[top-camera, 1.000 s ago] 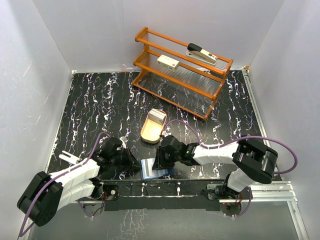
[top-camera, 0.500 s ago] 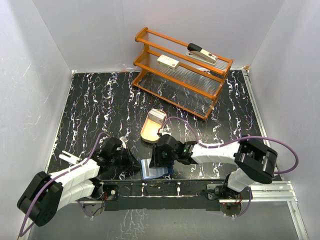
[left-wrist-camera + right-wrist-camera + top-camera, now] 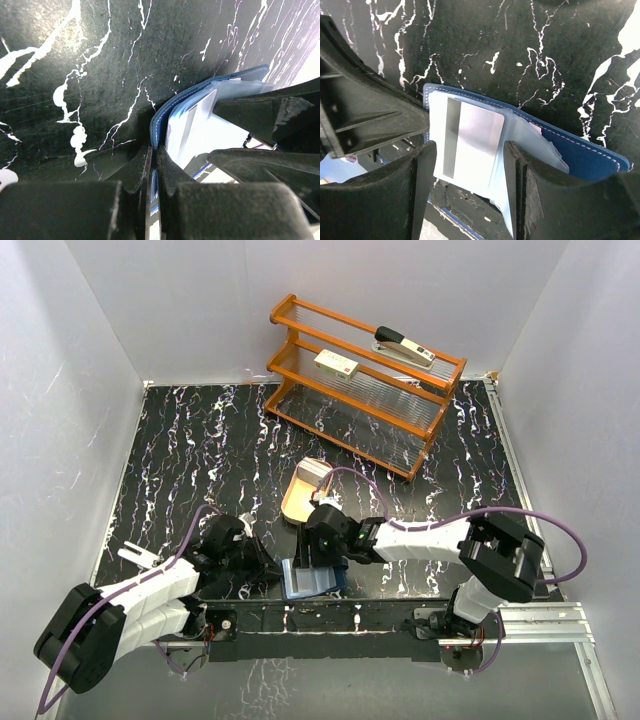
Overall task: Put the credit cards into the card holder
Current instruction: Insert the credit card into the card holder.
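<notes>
The dark navy card holder lies open near the table's front edge, its pale blue pockets facing up. My left gripper is shut on its left edge; the wrist view shows the blue cover pinched between the closed fingers. A pale credit card sits partly inside a glossy pocket. My right gripper hangs open over that card, one finger on each side. More credit cards rest at the far end of the tan oval tray.
An orange wire rack stands at the back, carrying a stapler and a cream box. White walls close in the black marbled table on three sides.
My right gripper's jaws have spread apart, releasing the card in the pocket, and the right arm has shifted slightly left. The left gripper has kept its grip and place.
</notes>
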Motion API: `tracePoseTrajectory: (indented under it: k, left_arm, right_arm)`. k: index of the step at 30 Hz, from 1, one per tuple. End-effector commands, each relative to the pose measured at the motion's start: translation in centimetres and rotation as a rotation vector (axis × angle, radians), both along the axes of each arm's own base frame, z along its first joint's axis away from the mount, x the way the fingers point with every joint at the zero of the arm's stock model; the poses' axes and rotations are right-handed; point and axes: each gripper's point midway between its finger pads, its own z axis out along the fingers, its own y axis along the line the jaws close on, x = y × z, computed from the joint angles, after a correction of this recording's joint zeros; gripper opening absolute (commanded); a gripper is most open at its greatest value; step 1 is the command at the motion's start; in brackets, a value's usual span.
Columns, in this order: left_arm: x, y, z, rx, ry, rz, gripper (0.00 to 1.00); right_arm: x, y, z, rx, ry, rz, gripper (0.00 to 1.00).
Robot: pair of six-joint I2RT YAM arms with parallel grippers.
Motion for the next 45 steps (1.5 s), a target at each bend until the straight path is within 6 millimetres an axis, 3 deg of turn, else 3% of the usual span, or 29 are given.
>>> tracePoseTrajectory:
  k: [1,12,23,32,45]
  left_arm:
    - [-0.7,0.4,-0.5,0.019,0.013,-0.013,0.0]
    - [-0.7,0.4,-0.6,0.017,0.015,-0.012,0.0]
    - [-0.7,0.4,-0.6,0.018,0.012,-0.017,0.0]
    - [-0.7,0.5,-0.5,0.023,0.006,-0.019,0.0]
    - [-0.6,0.5,-0.4,0.032,0.003,-0.024,0.0]
  right_arm:
    - [0.9,1.4,0.7,0.026,-0.03,0.0,0.55]
    - [0.3,2.4,0.8,0.06,-0.021,0.026,0.53]
    - [0.1,2.8,2.0,0.085,-0.043,0.057,0.36]
    - [0.9,0.2,1.9,-0.063,-0.076,0.023,0.39]
    - [0.5,-5.3,-0.3,-0.232,-0.104,-0.031,0.38]
